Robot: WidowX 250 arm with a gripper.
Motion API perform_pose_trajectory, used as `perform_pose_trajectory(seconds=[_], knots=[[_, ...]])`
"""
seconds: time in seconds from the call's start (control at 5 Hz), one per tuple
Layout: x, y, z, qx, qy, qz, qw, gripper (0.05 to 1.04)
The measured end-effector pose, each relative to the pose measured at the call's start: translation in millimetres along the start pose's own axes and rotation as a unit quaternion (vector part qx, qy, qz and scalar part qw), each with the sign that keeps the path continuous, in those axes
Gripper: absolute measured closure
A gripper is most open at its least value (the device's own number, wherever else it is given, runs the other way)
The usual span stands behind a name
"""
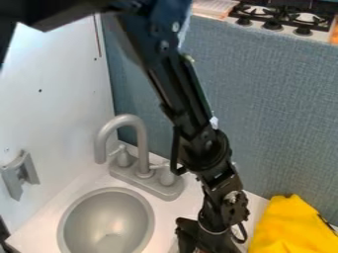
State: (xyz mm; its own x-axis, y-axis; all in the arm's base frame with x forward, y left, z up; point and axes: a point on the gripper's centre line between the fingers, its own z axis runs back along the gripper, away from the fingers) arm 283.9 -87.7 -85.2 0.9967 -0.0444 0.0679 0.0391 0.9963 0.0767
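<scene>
Hanging at the near edge: 1 black gripper (206, 241), jaws wide or narrow — cannot tell. Yellow cloth (290, 225) near it, view right, visible length running near to far. Sink (105, 217), view left. Farther — 1 grey faucet (142, 148), upright behind the sink.

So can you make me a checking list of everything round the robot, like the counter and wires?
Surface: white counter around the sink.
Job's things: round grey sink, with curved grey tap behind it.
Clutter: rumpled bright yellow cloth, lower right.
Grippers: black robot pincer, low between sink and cloth.
Cables: thin black cable, looped beside the pincer.
Surroundings: blue-grey textured wall, white side panel, stove with black grates.
</scene>
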Motion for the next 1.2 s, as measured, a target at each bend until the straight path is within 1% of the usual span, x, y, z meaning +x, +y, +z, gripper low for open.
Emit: perform_pose_trajectory(seconds=[0.2,0.4,0.6,0.8,1.0,1.2], knots=[[3,0,-2,0.003,0.0,0.0,1.0,0.403],[-4,2,-1,-0.011,0.005,0.001,0.9999,0.509],[-9,9,26,-0.027,-0.007,0.006,0.9996,0.523],[-28,26,56,-0.033,-0.002,0.003,0.9994,0.523],[-54,55,57,0.004,0.005,0.016,0.9998,0.523],[-74,88,40,0.023,0.009,0.044,0.9987,0.523]])
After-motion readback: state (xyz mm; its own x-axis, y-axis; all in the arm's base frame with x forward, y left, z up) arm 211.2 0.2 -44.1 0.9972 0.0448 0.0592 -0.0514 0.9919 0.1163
